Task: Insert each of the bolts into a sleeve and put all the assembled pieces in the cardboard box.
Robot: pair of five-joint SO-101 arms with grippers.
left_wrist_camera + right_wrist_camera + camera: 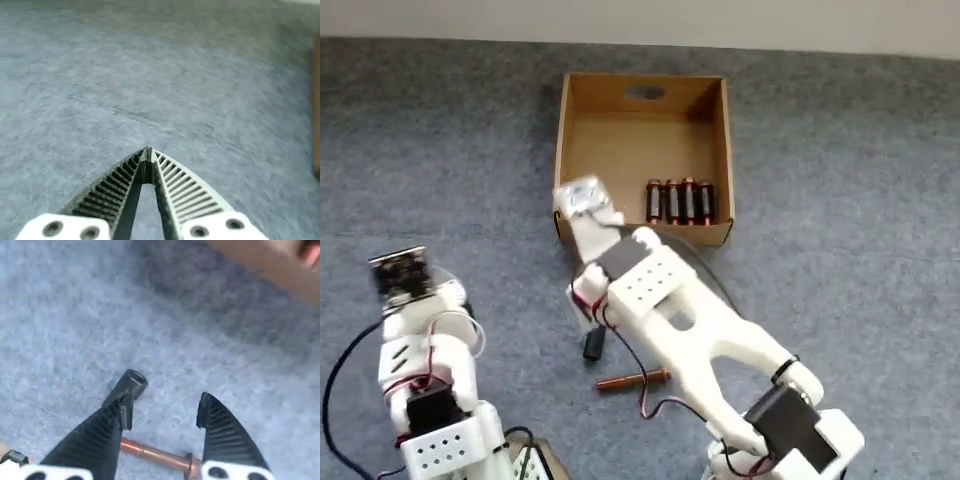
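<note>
Although both arms are based at the near edge of the high view, they occupy different ground: the left arm [425,370] stands at 7 o'clock, the right arm [720,340] rises from 5 o'clock and slants toward the centre.

Left gripper [148,155]: jaws closed tip to tip, nothing between them, poised over bare grey carpet [850,200].

Right gripper [166,402]: jaws part open, holding nothing.

One loose bolt [633,380], copper-coloured, lies flat on the carpet just toward 6 o'clock of centre, beside the right arm's underside. In the right wrist view the bolt [155,455] lies crosswise near the roots of the fingers, its head in the gap between them.

One loose sleeve [595,345], black, lies just beyond the bolt toward 11 o'clock, apart from it. In the right wrist view the sleeve [129,386] sits at the tip of one finger, open end showing; contact cannot be determined.

Cardboard box [562,140]: at 12 o'clock, open-topped, its near wall close to the right arm's forward end. Four assembled pieces [678,201] stand side by side against that near wall, toward its 3 o'clock corner. Bare box floor lies beyond them and toward the 9 o'clock wall. Open carpet lies at 3 and 9 o'clock of the box.
</note>
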